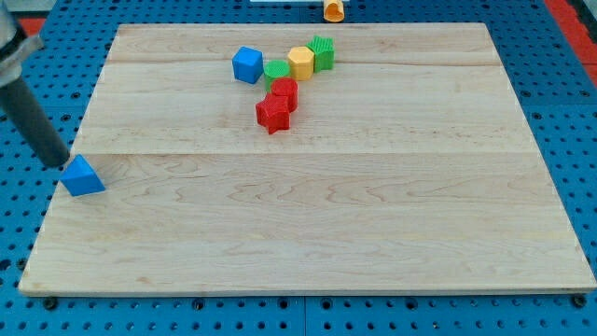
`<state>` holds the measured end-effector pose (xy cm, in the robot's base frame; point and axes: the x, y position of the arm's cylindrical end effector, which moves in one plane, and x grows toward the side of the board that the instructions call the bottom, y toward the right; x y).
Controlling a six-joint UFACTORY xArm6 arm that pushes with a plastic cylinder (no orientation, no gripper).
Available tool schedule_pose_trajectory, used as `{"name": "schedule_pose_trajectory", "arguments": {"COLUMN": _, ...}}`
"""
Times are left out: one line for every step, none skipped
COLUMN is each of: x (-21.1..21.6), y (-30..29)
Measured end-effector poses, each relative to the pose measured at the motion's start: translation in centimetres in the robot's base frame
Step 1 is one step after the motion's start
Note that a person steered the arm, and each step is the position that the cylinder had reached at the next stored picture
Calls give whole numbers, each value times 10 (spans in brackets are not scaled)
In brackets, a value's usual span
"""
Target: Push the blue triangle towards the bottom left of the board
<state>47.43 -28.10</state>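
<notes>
The blue triangle (82, 176) lies at the left edge of the wooden board (308, 233), about halfway down. My dark rod comes in from the view's upper left, and my tip (59, 165) rests just to the upper left of the blue triangle, touching or nearly touching it.
A cluster sits near the board's top middle: a blue cube (247, 64), a green block (277, 71), a yellow block (300, 63), a second green block (323, 52), a red block (284, 93) and a red star-shaped block (272, 114). An orange object (334, 9) lies beyond the top edge.
</notes>
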Motion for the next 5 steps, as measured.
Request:
{"name": "schedule_pose_trajectory", "arguments": {"x": 12, "y": 48}}
{"name": "schedule_pose_trajectory", "arguments": {"x": 32, "y": 60}}
{"name": "schedule_pose_trajectory", "arguments": {"x": 8, "y": 67}}
{"name": "schedule_pose_trajectory", "arguments": {"x": 1, "y": 75}}
{"name": "schedule_pose_trajectory", "arguments": {"x": 5, "y": 104}}
